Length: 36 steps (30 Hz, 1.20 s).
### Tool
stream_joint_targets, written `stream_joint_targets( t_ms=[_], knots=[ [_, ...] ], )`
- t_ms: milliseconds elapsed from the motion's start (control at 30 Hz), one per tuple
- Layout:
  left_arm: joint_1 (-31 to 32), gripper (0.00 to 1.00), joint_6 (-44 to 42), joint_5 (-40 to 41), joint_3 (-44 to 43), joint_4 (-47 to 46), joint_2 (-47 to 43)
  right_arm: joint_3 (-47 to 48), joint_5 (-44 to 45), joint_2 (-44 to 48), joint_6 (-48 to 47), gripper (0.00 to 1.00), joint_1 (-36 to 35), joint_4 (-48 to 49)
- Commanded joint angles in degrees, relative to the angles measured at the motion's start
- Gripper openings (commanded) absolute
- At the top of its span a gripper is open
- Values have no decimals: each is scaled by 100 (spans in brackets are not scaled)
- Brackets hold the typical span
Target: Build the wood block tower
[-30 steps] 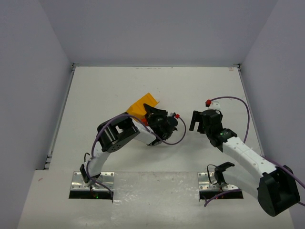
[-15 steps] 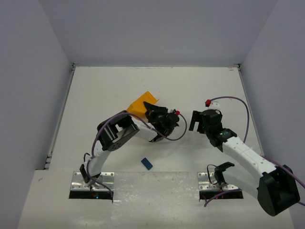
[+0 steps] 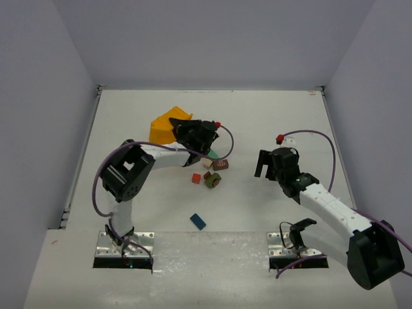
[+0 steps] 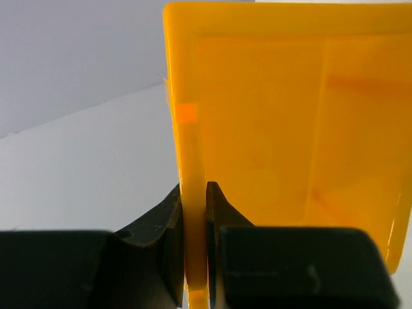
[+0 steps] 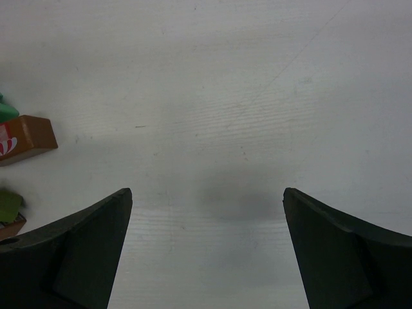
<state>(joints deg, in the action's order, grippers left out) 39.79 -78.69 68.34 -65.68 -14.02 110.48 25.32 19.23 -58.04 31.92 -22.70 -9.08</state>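
Note:
My left gripper (image 3: 188,133) is shut on the wall of the yellow-orange bin (image 3: 168,124) and holds it tipped at the back left. In the left wrist view the gripper (image 4: 193,193) pinches the bin's rim (image 4: 188,148). The wood blocks lie loose on the table: a green one (image 3: 211,153), a brown one (image 3: 219,165), a red one (image 3: 196,178), an olive one (image 3: 211,181) and a blue one (image 3: 197,221). No stacked tower is in view. My right gripper (image 3: 262,165) is open and empty to their right. Its wrist view (image 5: 206,199) shows the brown block (image 5: 26,138) at the left.
White table (image 3: 270,116) with grey walls on three sides. A purple cable (image 3: 322,138) loops behind the right arm. The two arm bases sit at the near edge.
My left gripper has swung the bin up and to the back left. The blue block dropped out first, then the others spilled onto the table. The right arm has not moved.

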Motion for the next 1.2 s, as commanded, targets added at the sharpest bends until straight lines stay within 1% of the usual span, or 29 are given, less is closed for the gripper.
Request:
stream_joint_targets(
  t_ms=[0, 67, 133, 267, 300, 367, 400, 433, 500, 600, 733, 767, 833, 900, 1033, 1167],
  knots=[
    [-420, 0, 1497, -1705, -241, 1564, -1188, 225, 12, 6, 9, 99, -6, 231],
    [-780, 0, 2119, -2592, -440, 2073, -1588, 260, 2, -35, 7, 99, -7, 225],
    [-1220, 0, 2677, -3479, -611, 2373, -1864, 292, -17, -77, -2, 99, -5, 209],
    [-2291, 0, 3549, -5040, -836, 2190, -2307, 298, -33, -85, -2, 99, -5, 197],
    [-2523, 0, 3735, -5682, -912, 2175, -2382, 285, -33, -72, 5, 99, -6, 203],
    [-3089, 0, 4215, -6486, -1182, 2295, -2415, 266, -16, -56, 6, 99, -7, 214],
    [-3368, 0, 4415, -7117, -1328, 2454, -2337, 254, 10, -49, 24, 99, -7, 214],
    [-3685, 0, 4640, -7431, -1505, 2708, -2162, 252, 34, -49, 25, 99, -7, 214],
    [-3917, 0, 4808, -7978, -1932, 2982, -1814, 245, 57, -49, 30, 99, -7, 214],
    [-4374, 0, 5273, -8160, -2705, 3554, -983, 237, 20, -49, 33, 99, -2, 227],
    [-4823, 0, 6041, -8565, -4176, 4254, 134, 201, -60, -32, 25, 99, -7, 310],
    [-4873, 0, 6198, -8610, -4582, 4553, 428, 189, -60, -32, 25, 99, -7, 317],
    [-4911, 0, 6367, -8583, -5047, 5043, 921, 184, -44, -51, 25, 99, -7, 317],
    [-4907, 0, 6487, -8309, -5484, 5272, 1176, 192, -51, -58, 29, 99, -7, 298],
    [-4911, 0, 6167, -8382, -5347, 5535, 1321, 184, -74, -20, 33, 99, 2, 284],
    [-4923, 0, 6134, -7967, -5026, 5445, 1311, 194, -105, -42, 32, 99, -7, 293]
  ],
)
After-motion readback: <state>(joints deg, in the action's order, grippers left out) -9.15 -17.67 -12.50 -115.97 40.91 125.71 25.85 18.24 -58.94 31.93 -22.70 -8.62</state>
